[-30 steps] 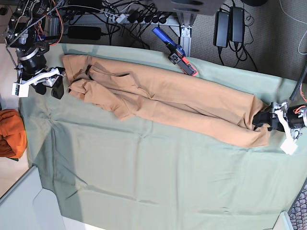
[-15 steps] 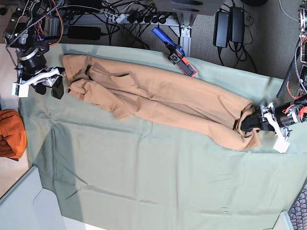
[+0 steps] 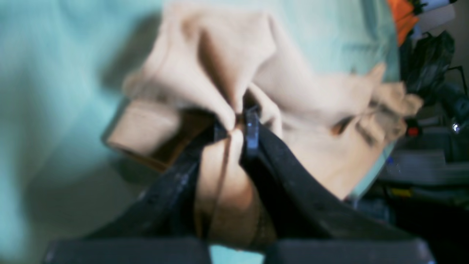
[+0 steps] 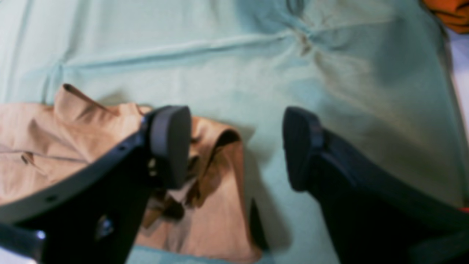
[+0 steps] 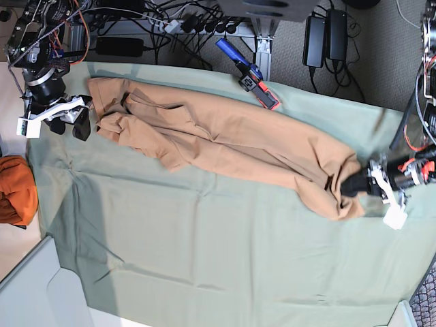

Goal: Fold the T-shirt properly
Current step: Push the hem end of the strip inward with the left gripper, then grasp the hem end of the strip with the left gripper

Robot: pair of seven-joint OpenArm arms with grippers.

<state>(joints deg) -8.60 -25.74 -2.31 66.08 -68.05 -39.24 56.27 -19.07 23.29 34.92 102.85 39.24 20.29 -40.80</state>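
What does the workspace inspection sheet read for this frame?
Surface: green cloth covers the table, creased in places.
Job's things: T-shirt lies as a long strip across the cloth, its right end bunched up.
Clutter: orange bundle off the cloth's left edge; blue and red tool at the far edge.
Grippers: left pincer is shut on the T-shirt end; right pincer is open, beside the other end, holding nothing.
Cables: a tangle with power strip and adapters behind the table.
Surroundings: grey carpet behind; pale panel at the near left.
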